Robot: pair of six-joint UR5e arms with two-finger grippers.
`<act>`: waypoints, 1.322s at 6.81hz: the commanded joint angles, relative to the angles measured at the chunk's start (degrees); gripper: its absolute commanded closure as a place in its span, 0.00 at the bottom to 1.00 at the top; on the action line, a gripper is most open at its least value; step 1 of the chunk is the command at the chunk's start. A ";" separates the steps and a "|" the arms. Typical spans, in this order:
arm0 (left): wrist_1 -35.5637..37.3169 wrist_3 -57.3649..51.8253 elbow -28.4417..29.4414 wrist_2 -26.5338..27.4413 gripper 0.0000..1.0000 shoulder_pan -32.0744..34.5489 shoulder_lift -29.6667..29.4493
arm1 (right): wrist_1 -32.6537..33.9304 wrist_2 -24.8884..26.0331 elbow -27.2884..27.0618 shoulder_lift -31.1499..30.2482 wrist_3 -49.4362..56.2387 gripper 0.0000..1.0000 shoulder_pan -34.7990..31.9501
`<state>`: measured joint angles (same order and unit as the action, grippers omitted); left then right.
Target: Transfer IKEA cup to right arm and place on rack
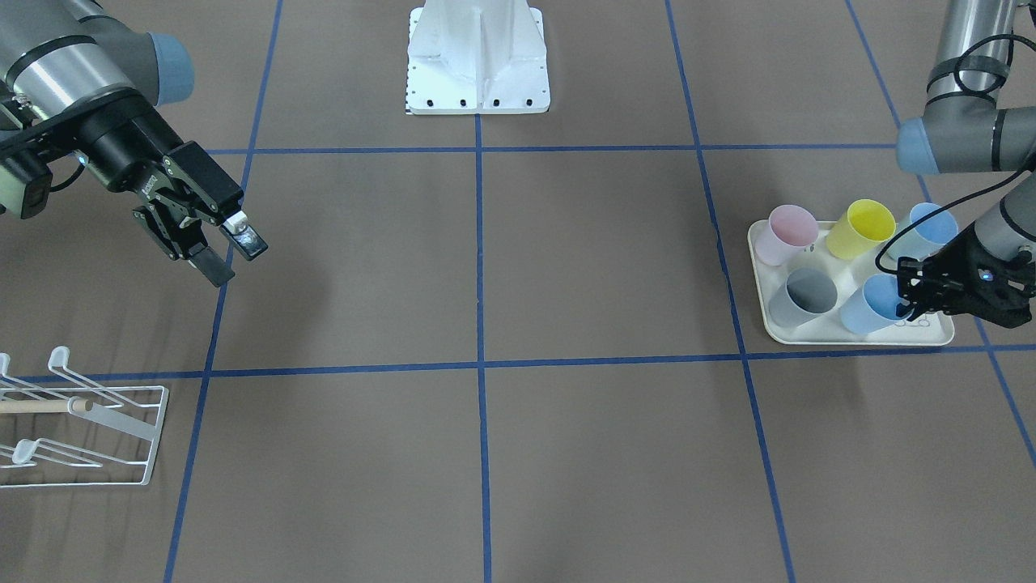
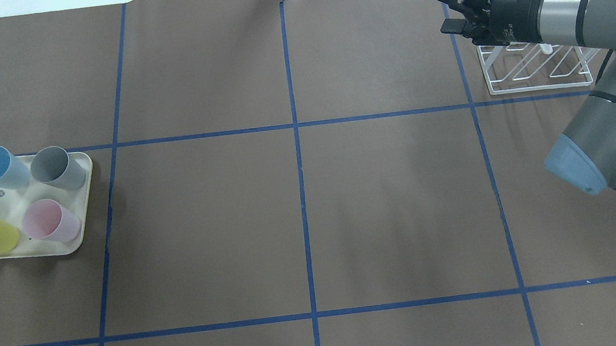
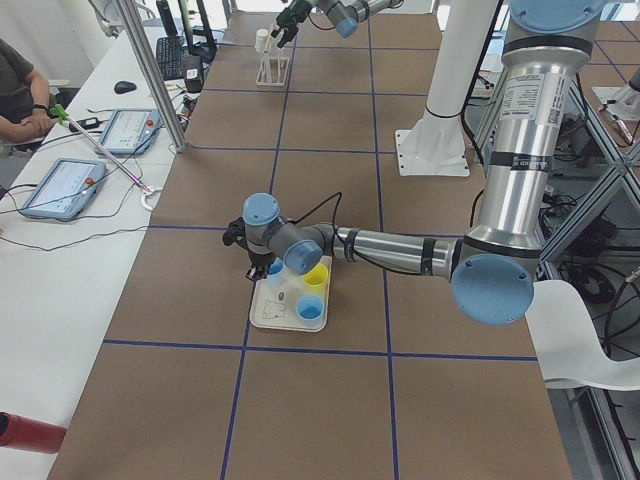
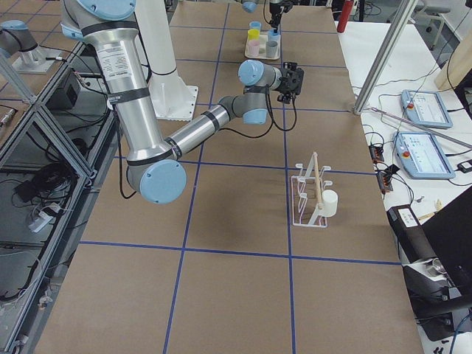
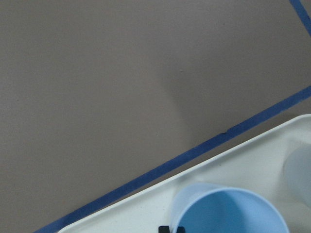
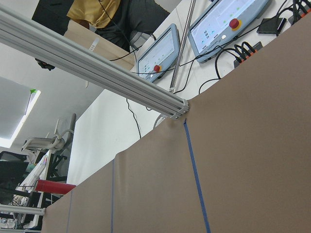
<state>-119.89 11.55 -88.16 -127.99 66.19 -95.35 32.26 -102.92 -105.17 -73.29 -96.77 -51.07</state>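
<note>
Several IKEA cups stand on a cream tray (image 1: 858, 336): pink (image 1: 789, 233), yellow (image 1: 866, 228), grey (image 1: 805, 295) and two blue. My left gripper (image 1: 908, 304) is shut on the rim of the nearer blue cup (image 1: 870, 306), which rests on the tray. In the left wrist view the blue cup (image 5: 228, 213) has my fingertips (image 5: 165, 228) pinching its wall. My right gripper (image 1: 229, 249) hangs open and empty above the table, near the white wire rack (image 1: 81, 429). From overhead the right gripper (image 2: 443, 6) is just left of the rack (image 2: 534, 69).
The white robot base (image 1: 477, 57) stands at the middle of the table's robot side. Blue tape lines divide the brown table. A person (image 3: 20, 90) sits at a side desk with tablets, beyond the table edge.
</note>
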 commanded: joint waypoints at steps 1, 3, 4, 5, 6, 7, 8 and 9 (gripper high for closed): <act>0.45 0.14 -3.33 -0.15 1.00 5.58 2.19 | 0.00 0.00 -0.04 -0.01 0.00 0.00 0.00; 0.36 6.67 -3.34 0.10 1.00 10.53 -2.61 | 0.00 0.00 -0.12 -0.01 0.00 0.00 0.00; 0.01 12.30 -3.34 0.28 1.00 10.54 -7.26 | 0.00 -0.09 -0.13 -0.10 0.09 0.00 -0.08; -0.43 19.75 -3.51 0.19 1.00 10.54 -10.35 | -0.09 -0.17 -0.13 -0.19 0.09 0.00 0.00; -2.26 30.87 -4.64 0.19 1.00 10.28 -11.69 | -0.09 -0.26 -0.04 -0.02 0.09 0.00 0.00; -8.37 43.17 -4.57 0.19 1.00 10.10 -12.57 | -0.09 -0.26 -0.04 0.07 0.09 0.00 0.00; -18.70 57.65 -3.87 0.19 1.00 9.58 -12.32 | -0.09 -0.35 -0.21 0.07 0.09 0.00 0.00; -27.59 70.93 -3.34 0.19 1.00 8.35 -12.23 | -0.09 -0.35 -0.39 0.07 -0.17 0.00 -0.08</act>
<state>-136.92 66.35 -92.08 -127.79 75.66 -107.55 32.17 -103.24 -105.36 -73.23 -96.74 -51.08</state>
